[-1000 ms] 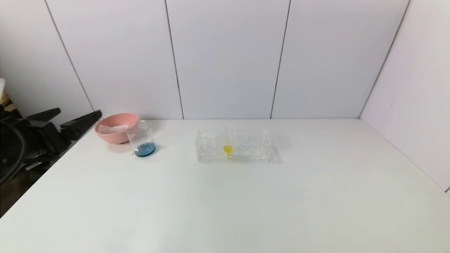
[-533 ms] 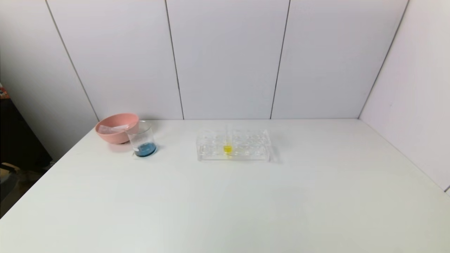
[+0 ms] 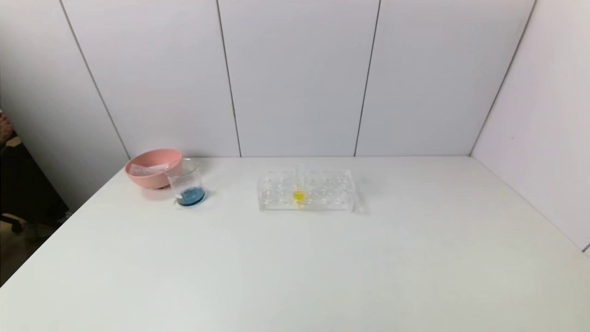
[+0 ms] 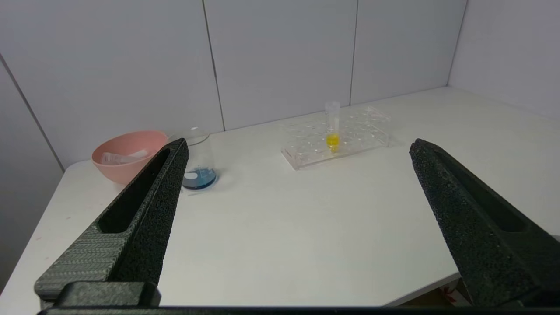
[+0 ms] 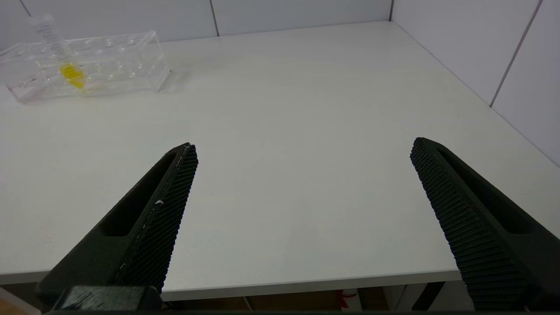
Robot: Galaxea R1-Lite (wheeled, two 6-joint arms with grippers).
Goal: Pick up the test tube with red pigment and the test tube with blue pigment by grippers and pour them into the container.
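Now the container holds blue pigment.

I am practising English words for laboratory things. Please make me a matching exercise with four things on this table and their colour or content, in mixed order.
Things:
1. bowl
2. beaker
3. tube rack
4. tube in the rack

Descriptions:
A. yellow pigment at its bottom
B. pink
C. blue liquid at its bottom
D. clear, with rows of holes

Pairs: 1-B, 2-C, 3-D, 4-A
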